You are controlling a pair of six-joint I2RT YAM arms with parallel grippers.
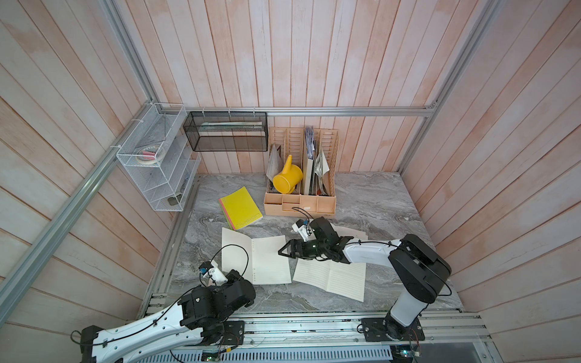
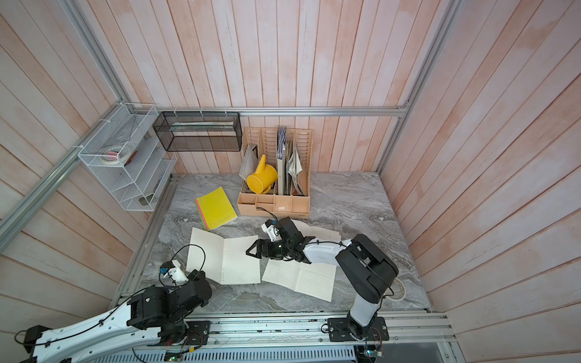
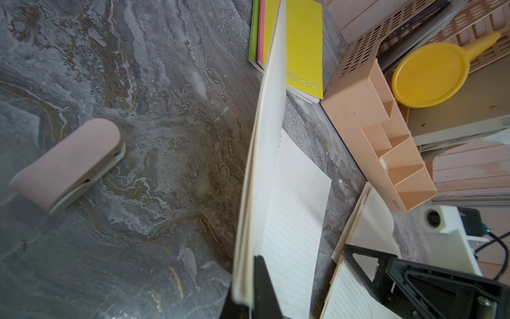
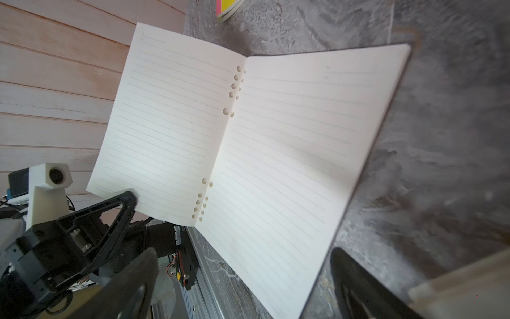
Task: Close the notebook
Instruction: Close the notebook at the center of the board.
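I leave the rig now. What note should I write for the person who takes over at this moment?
Left gripper: shut on an outer corner of the left half of the notebook, which is raised off the table.
Right gripper: open, empty, over the right page's outer edge.
Done: left half gripped and raised.
To do: fold it onto the right page, then release.

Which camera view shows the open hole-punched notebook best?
The right wrist view: both lined pages of the notebook fill the frame, with the left gripper shut on the raised page's corner. Both top views show it small, from above; the left wrist view shows the raised page edge-on.
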